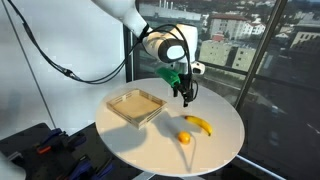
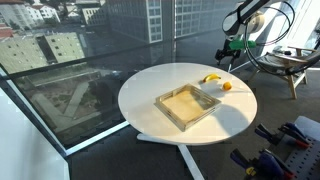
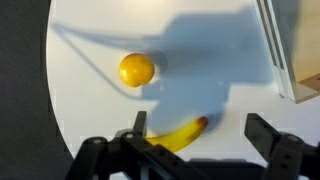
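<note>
Yellow banana (image 3: 175,137) is lying on the white counter (image 1: 222,150), just below my end effector (image 1: 186,98), which is hovering with jaws wide, gripping nothing. An orange (image 3: 137,70) is sitting just beside the banana; a wooden tray (image 1: 135,106) is resting nearby on the same counter.

exterior view: close, high, angled down on worktop (image 1: 215,150) | exterior view: farther, banana (image 2: 211,78) at worktop's 1 o'clock | wrist view: straight down, near | shared: banana, orange (image 3: 137,70)

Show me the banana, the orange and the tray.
Banana (image 3: 180,134): wrist view, middle of its body.
Orange (image 3: 137,70): wrist view, its centre.
Tray (image 1: 135,107): in an exterior view, its bare floor.
</note>
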`<move>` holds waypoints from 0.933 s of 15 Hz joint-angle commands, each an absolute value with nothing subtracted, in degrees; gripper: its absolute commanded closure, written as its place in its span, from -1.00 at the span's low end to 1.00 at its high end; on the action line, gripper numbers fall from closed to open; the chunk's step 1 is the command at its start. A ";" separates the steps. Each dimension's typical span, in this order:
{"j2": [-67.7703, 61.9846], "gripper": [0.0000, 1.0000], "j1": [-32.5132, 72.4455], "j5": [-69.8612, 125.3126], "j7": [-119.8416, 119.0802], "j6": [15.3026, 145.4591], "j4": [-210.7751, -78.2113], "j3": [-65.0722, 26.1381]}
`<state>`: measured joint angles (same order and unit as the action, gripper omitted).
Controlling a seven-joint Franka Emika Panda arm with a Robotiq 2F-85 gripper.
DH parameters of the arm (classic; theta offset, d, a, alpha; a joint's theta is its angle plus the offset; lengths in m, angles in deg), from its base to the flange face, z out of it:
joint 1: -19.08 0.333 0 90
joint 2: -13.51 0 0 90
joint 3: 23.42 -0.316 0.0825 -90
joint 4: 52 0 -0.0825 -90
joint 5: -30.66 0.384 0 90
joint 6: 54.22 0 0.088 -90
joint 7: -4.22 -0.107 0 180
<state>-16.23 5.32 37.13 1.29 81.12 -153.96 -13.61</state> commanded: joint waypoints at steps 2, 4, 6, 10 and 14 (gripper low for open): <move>-17.01 -1.00 4.10 37.54 1.12 78.29 -152.07 -13.55; -17.25 -1.00 3.74 37.73 1.16 77.39 -151.86 -13.60; -17.60 -1.00 3.32 38.16 1.30 76.05 -151.36 -13.80; -18.60 -1.00 3.11 38.36 1.03 75.24 -150.37 -13.78; -20.39 -1.00 2.88 38.45 0.92 75.30 -148.85 -13.72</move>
